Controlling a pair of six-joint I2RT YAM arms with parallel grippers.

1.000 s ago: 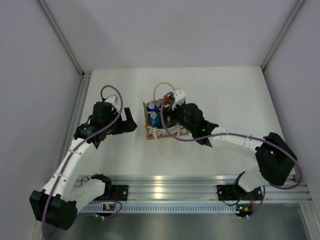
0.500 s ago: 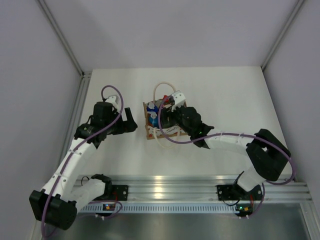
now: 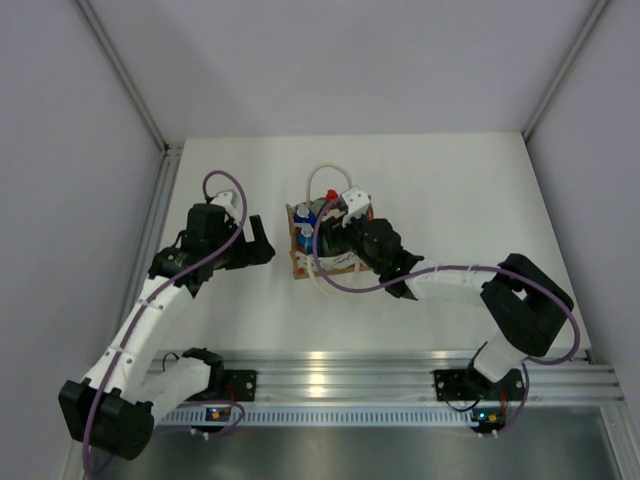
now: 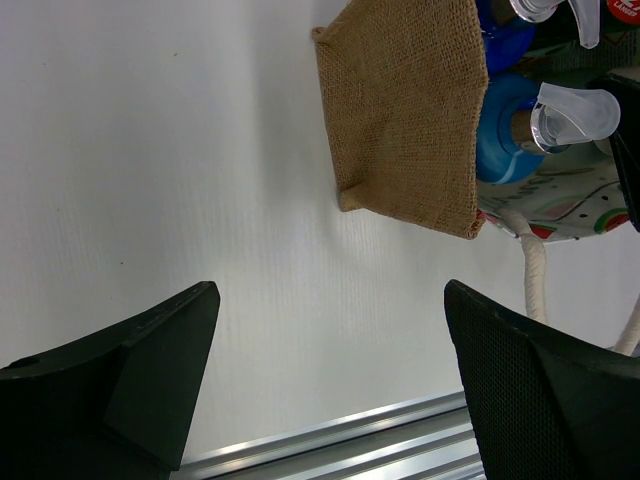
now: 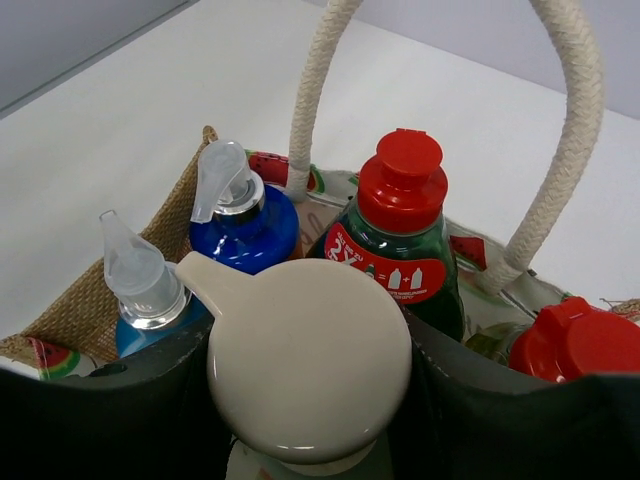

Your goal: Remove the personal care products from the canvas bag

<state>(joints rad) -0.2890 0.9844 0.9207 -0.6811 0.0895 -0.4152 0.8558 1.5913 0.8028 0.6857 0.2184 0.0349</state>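
Observation:
The canvas bag (image 3: 303, 262) stands upright mid-table, rope handles (image 5: 575, 130) raised; its burlap side also shows in the left wrist view (image 4: 410, 110). My right gripper (image 3: 336, 233) is partly closed and lowered into the bag's mouth. Its fingers (image 5: 110, 420) straddle the cream pump head (image 5: 308, 360) of the grey-green bottle, close against it. Behind the pump stand the green red-capped bottle (image 5: 400, 250), a dark blue top with a clear nozzle (image 5: 245, 220), a lighter blue bottle with a clear cap (image 5: 140, 285) and another red cap (image 5: 575, 345). My left gripper (image 4: 332, 290) (image 3: 264, 245) is open and empty, left of the bag.
An aluminium rail (image 3: 400, 365) runs along the table's near edge, also seen under the left gripper (image 4: 350, 445). Grey walls close the table at the back and both sides, with a metal frame strip (image 3: 163, 190) on the left.
My right gripper has moved left and further into the bag's mouth, settling over the pump bottle. The left arm and the bag have not moved.

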